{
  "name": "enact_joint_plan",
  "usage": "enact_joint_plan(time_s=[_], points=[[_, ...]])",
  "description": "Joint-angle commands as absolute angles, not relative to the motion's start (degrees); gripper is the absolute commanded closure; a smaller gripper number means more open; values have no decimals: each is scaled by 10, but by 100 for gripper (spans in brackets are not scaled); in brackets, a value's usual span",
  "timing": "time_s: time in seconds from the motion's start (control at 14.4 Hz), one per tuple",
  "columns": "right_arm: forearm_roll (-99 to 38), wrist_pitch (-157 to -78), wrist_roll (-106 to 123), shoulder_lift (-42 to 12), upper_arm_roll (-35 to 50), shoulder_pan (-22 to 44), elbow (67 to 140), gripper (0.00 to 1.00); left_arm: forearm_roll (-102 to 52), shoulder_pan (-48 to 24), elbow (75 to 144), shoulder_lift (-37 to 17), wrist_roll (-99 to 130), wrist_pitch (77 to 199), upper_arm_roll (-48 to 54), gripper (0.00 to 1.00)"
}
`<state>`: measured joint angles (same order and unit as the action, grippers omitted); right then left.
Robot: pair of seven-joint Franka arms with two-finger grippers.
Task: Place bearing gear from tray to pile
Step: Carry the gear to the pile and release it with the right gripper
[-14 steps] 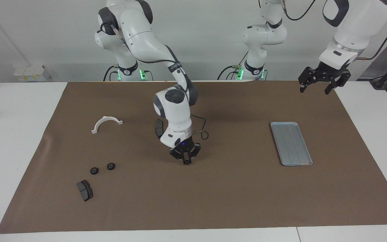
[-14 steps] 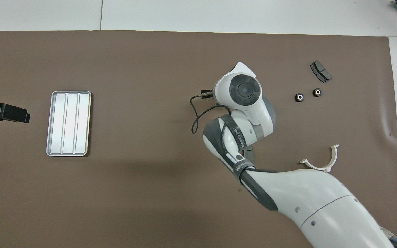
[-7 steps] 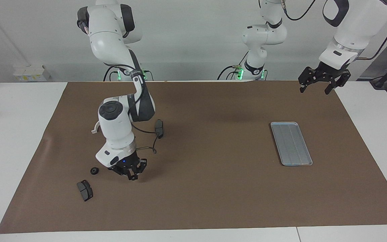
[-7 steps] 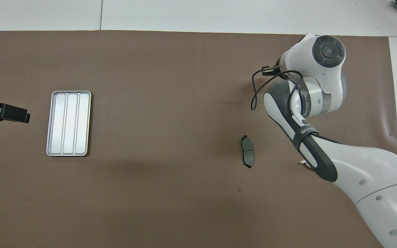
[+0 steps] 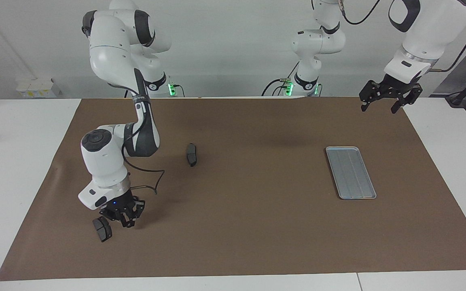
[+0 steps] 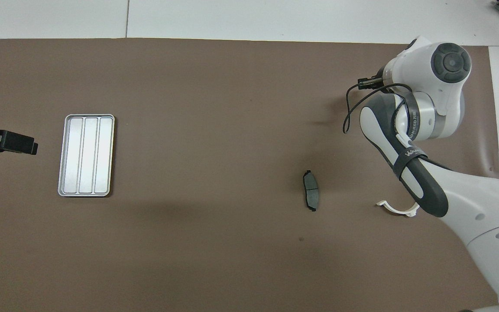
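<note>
The silver ridged tray (image 5: 350, 171) (image 6: 86, 155) lies bare on the brown mat toward the left arm's end. My right gripper (image 5: 126, 221) hangs low over the mat at the right arm's end, just beside a dark brake pad (image 5: 102, 229). It is shut on a small dark bearing gear at its tips. The arm hides the gripper in the overhead view, and in both views it covers the spot on the mat around its wrist. My left gripper (image 5: 382, 106) (image 6: 15, 145) waits open in the air above the mat's edge near the tray.
A second brake pad (image 5: 191, 154) (image 6: 311, 196) lies near the middle of the mat. A white half-ring bracket (image 6: 399, 210) peeks out from under the right arm. A black cable (image 5: 146, 184) loops off the right wrist.
The right arm has swung from the middle of the mat to its own end, carrying the gear, and now covers the two gears lying there. The left arm has not moved.
</note>
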<state>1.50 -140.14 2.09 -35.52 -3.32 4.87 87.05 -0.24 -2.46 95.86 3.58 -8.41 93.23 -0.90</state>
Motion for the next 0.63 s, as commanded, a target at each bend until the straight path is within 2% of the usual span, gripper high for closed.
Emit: enact_joint_plan(time_s=[0.0,0.07,0.28,0.56], points=[[24,-1413,26,-360,-24,33,867,35,-9,-18,963,40,-91,926,-7,0],[17,-1412,25,-360,-24,33,867,0,-9,-18,963,41,-91,926,-7,0],[18,-1383,21,-341,-26,33,863,0,-9,-19,963,40,-91,926,-7,0],[15,-1203,22,-265,-24,33,814,0,-9,-19,963,40,-91,926,-7,0]])
